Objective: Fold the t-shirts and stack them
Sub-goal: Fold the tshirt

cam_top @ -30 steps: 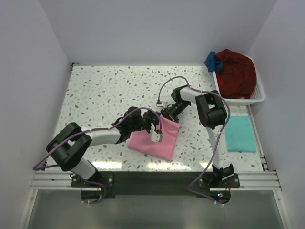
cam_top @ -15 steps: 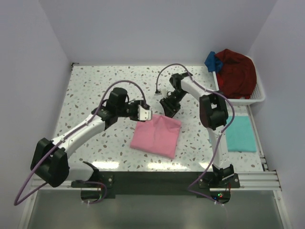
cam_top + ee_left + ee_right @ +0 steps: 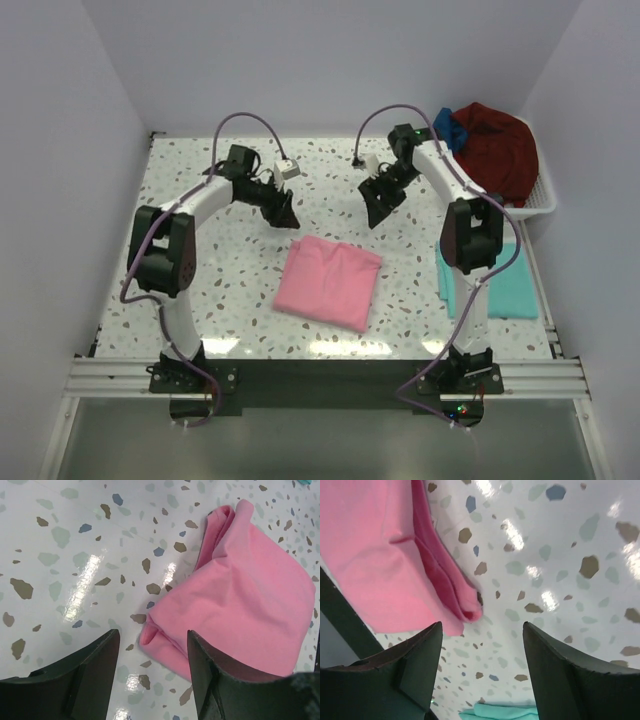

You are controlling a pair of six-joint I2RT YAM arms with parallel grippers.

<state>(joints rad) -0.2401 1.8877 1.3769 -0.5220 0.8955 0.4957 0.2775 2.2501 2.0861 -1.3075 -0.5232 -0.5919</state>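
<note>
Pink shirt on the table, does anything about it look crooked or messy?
Yes. The pink shirt lies folded but skewed to the near edge of the table, and one corner bulges in loose rolls instead of lying flat. The teal shirt lies squarer.

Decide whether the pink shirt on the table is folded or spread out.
Folded: the pink shirt lies as a compact rectangle, layered edges showing, no sleeves spread.

folded shirt (image 3: 328, 283): centre | second shirt (image 3: 512, 285): right edge | basket (image 3: 547, 197): far-right, apparently holding garments (image 3: 495, 150)
</note>
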